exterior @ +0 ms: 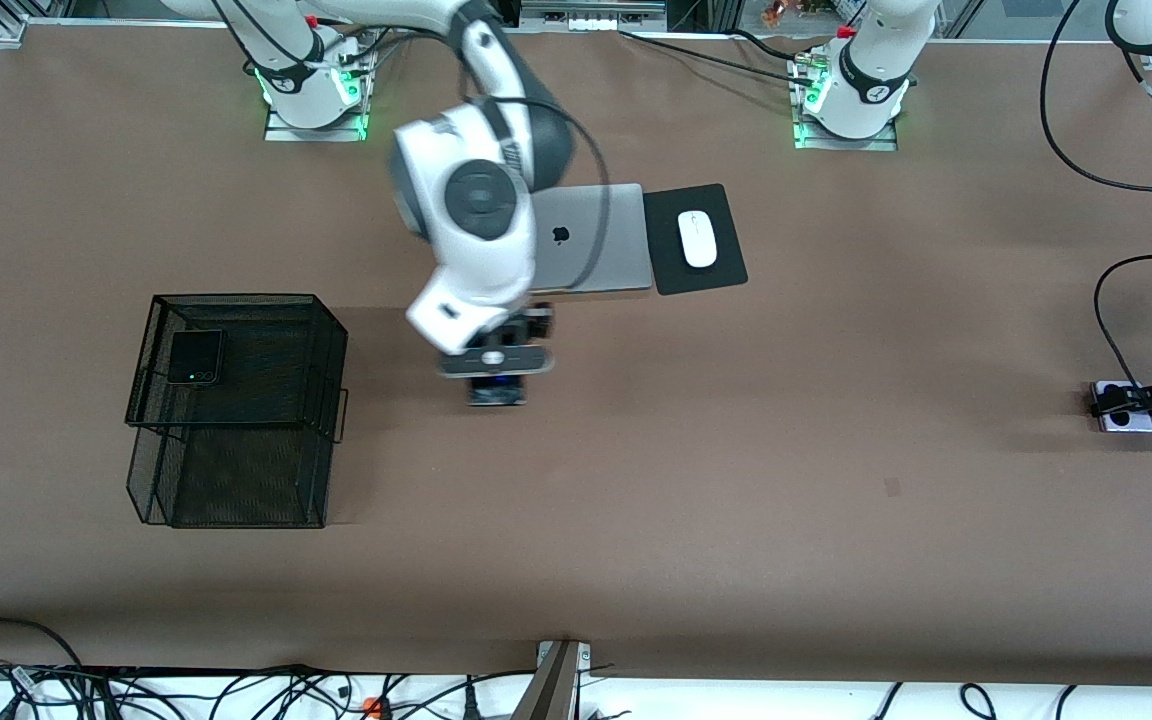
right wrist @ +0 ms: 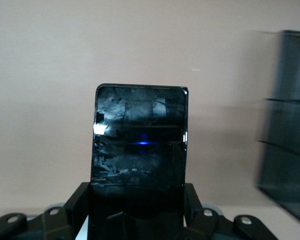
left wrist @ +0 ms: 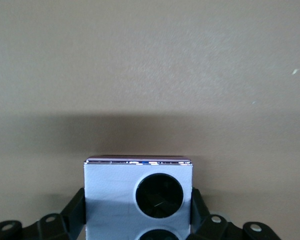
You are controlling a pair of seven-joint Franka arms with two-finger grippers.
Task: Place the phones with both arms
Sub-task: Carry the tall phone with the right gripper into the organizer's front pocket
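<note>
Your R gripper [exterior: 498, 392] is up over mid counter [exterior: 736, 500], jaws clamped on the slab phone [right wrist: 139, 137]. Your L gripper [left wrist: 139, 212] is low at the L arm's end, jaws narrow against the lilac phone [left wrist: 115, 192] sides. Black phone [exterior: 196, 357] lies on the mesh rack [exterior: 236, 470].

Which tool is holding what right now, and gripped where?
Right tool holds the long black phone by its end, side edges pinched. Left tool flanks the lilac-white phone's side edges on the table; a firm hold can't be confirmed.
</note>
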